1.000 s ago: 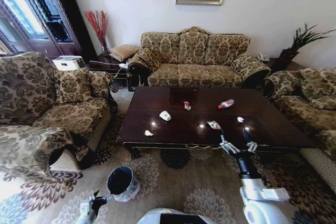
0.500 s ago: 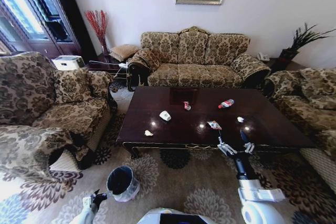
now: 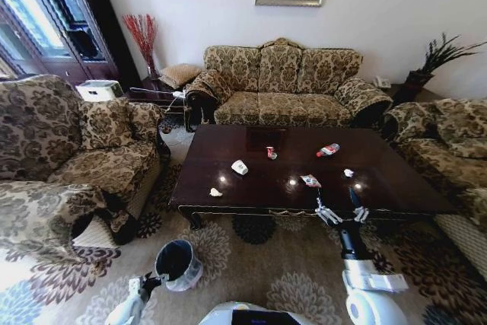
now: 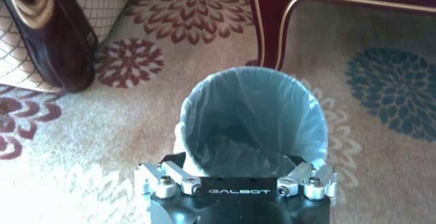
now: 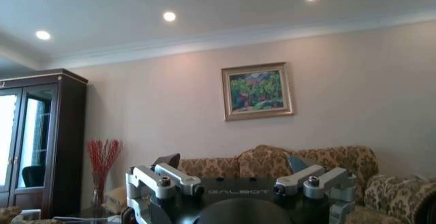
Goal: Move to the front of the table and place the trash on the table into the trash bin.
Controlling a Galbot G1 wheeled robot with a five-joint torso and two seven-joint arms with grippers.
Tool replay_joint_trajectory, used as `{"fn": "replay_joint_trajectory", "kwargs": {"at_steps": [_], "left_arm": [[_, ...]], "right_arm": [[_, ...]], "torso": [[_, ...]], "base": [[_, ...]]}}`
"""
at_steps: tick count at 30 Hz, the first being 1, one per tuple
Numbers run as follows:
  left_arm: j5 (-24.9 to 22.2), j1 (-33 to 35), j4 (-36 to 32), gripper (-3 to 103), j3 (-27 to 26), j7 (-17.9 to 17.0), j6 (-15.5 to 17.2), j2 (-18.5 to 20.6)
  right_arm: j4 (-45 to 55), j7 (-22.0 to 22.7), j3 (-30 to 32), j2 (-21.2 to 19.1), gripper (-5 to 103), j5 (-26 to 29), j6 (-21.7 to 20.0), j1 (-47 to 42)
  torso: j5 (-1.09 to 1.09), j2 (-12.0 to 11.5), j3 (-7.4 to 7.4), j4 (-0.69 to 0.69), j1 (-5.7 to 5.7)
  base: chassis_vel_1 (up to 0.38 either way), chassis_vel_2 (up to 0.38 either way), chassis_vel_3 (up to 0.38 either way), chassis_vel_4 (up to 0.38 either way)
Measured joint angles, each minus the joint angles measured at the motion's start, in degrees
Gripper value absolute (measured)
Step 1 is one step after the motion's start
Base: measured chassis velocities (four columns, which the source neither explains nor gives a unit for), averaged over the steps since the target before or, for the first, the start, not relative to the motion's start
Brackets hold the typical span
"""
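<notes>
Two grippers are in the head view. Right gripper (image 3: 340, 211) is raised at the front edge of the worktop (image 3: 266, 180), fingers spread and released, just short of the wrapper (image 3: 310, 181). Compared with the picture a second ago, it sits slightly farther toward the worktop edge, and the forearm behind it has drawn in toward the robot. Left gripper (image 3: 154, 282) is low on the rug (image 3: 266, 264), at the rim of the bin (image 3: 177, 264); a second ago it was already beside the bin. Its fingers straddle the near rim (image 4: 253, 155) in the left wrist view; they do not grip the rim.

Trash positions on the worktop are unchanged:
- cup (image 3: 240, 167), on its side, left of centre;
- can (image 3: 270, 153), near the middle;
- bottle (image 3: 328, 150), lying toward the right rear;
- paper bit (image 3: 215, 192), near the front left edge;
- second paper bit (image 3: 348, 173), right of the wrapper.

Bin stands on the rug before the worktop's front left leg (image 4: 272, 25), lined with a pale bag.
</notes>
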Motion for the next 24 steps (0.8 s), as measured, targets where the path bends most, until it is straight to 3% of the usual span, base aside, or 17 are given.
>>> {"fn": "replay_joint_trajectory", "kwargs": {"at_steps": [10,16,20,24], "left_arm": [[-0.8,-0.7,0.8,92,0.1,0.0,-0.2,0.2],[-3.1,3.8,-10.4,93,-1.9,-2.0,0.0,-1.5],[-3.0,5.3,-13.8,93,-2.4,-2.0,0.0,-1.7],[-2.9,5.8,-14.3,93,-2.9,-1.9,-0.3,-1.7]], "right_arm": [[-0.6,0.0,0.2,0.0,100,0.6,1.3,0.0],[0.6,2.4,0.4,-0.9,100,0.6,0.1,0.4],[2.5,2.7,0.5,-1.3,100,0.6,-2.5,0.0],[3.3,2.2,0.2,-0.7,100,0.1,-2.6,-0.2]], "torso": [[0.0,0.0,-0.01,0.0,-0.04],[-0.01,0.0,-0.04,0.02,-0.1],[0.0,0.0,0.0,-0.01,0.0],[0.01,0.0,0.02,0.0,0.06]], "base": [[0.198,-0.195,-0.228,0.222],[0.142,-0.149,-0.152,0.132],[0.008,-0.014,-0.017,0.005],[-0.023,0.017,0.026,-0.026]]}}
